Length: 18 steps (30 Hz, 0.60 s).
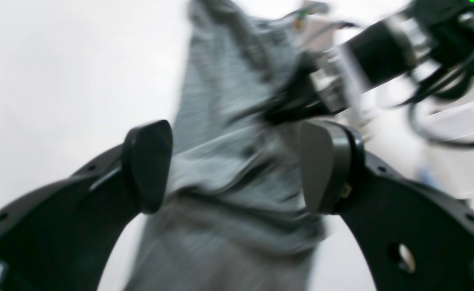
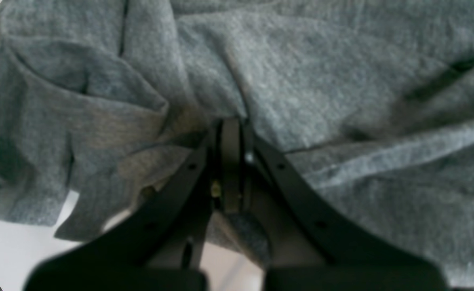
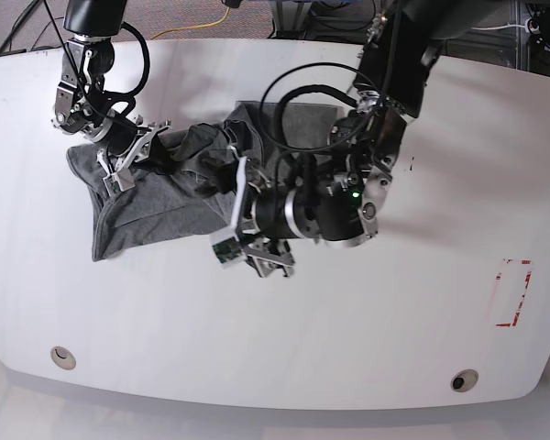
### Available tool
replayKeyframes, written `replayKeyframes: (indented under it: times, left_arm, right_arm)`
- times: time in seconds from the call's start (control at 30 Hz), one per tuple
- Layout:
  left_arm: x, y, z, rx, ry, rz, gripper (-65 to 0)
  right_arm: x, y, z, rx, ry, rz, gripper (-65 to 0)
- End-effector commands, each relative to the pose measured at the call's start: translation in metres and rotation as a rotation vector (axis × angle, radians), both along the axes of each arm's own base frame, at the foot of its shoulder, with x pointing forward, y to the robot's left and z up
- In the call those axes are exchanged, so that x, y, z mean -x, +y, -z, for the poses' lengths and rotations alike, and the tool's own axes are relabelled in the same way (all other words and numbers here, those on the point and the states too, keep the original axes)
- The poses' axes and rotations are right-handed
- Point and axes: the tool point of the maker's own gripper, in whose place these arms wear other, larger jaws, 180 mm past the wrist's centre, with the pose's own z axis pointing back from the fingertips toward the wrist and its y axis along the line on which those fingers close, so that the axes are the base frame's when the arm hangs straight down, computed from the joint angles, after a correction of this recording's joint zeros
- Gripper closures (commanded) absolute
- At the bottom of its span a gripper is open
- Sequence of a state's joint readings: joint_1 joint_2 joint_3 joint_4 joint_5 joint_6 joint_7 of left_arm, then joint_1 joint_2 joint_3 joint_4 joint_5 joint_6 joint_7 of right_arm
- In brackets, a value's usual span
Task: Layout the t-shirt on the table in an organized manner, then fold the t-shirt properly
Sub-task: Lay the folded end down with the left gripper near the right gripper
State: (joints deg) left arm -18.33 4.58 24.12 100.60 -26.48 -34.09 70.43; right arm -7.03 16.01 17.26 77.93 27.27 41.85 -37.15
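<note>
Left gripper (image 1: pixel 237 165) gaping wide, gripping nothing; right gripper (image 2: pixel 230 161) pinching t-shirt (image 3: pixel 156 197), lying bunched at upper left of table (image 3: pixel 367 330). Spreading unfinished; folding remaining.

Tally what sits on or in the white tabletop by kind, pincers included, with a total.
Heather-grey knit cotton t-shirt: 1
Black robot pincers, left pincer and right pincer: 2
Round cable holes in the glossy white table: 2
Red tape rectangle: 1
Total: 6
</note>
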Motion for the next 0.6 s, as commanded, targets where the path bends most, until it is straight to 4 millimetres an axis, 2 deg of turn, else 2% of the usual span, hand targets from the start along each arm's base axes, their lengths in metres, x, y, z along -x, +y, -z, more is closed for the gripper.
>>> replayKeyframes:
  times: [0.0,0.1,0.13,0.27,0.37,0.57]
  left_arm:
    - [-0.018,0.026,0.003,-0.056,-0.038,-0.073,-45.7]
    - [-0.021,0.051,0.019,-0.131,-0.039,-0.116,-43.1]
    - [-0.02,0.053,0.022,-0.139,-0.036,-0.121,-41.9]
    - [-0.02,0.078,0.04,-0.2,-0.053,-0.153,-29.7]
    - [-0.014,0.082,0.051,-0.234,-0.061,-0.138,-24.6]
    - [0.002,0.076,0.079,-0.322,-0.044,-0.073,-24.0]
  right_arm:
    - [0.019,-0.016,0.021,0.113,0.12,-0.016,-0.5]
    - [0.019,-0.016,0.021,0.113,0.12,-0.016,-0.5]
    - [0.019,-0.016,0.021,0.113,0.12,-0.016,-0.5]
    - [0.019,-0.016,0.021,0.113,0.12,-0.016,-0.5]
    - [0.018,-0.016,0.02,0.11,0.117,-0.015,-0.5]
    - [0.014,-0.016,0.018,0.112,0.111,-0.015,-0.5]
